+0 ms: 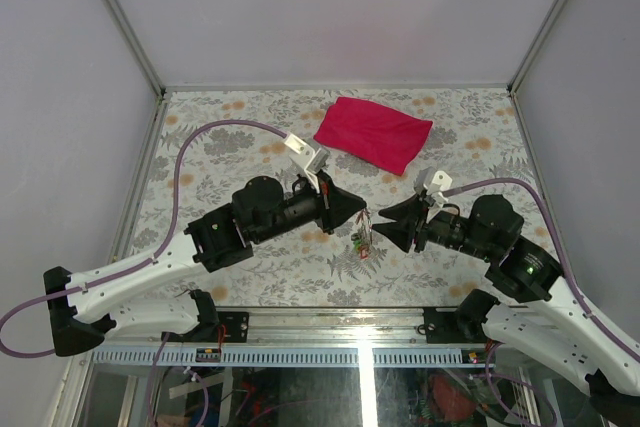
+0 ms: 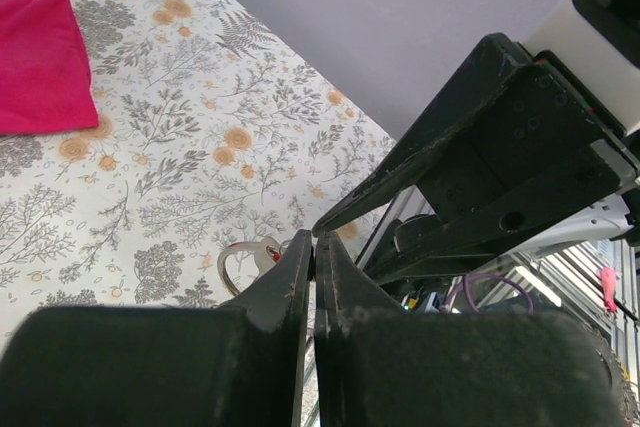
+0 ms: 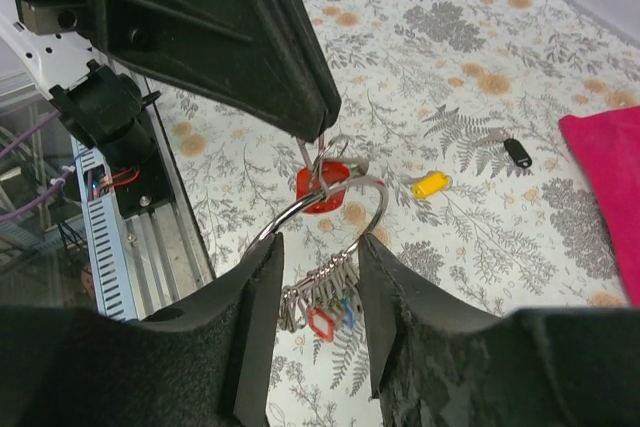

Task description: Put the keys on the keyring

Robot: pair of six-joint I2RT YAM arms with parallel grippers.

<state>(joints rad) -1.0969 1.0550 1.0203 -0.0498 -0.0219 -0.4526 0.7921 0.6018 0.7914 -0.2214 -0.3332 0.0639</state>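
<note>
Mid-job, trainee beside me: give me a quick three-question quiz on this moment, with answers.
1. True or false: the yellow key already hangs on the keyring.
2. Which hand has its fingers pressed together? A) left hand B) right hand C) both
3. Fill in: the left hand pinches the ___ key.

Key
1. False: it lies loose on the table.
2. A; the right hand's fingers stand apart around the keyring.
3. Red: the red key hangs at its tips.

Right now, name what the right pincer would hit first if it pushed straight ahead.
The keyring straddled by the right pincer; just behind, probably, the red key pinched by the left pincer.
</note>
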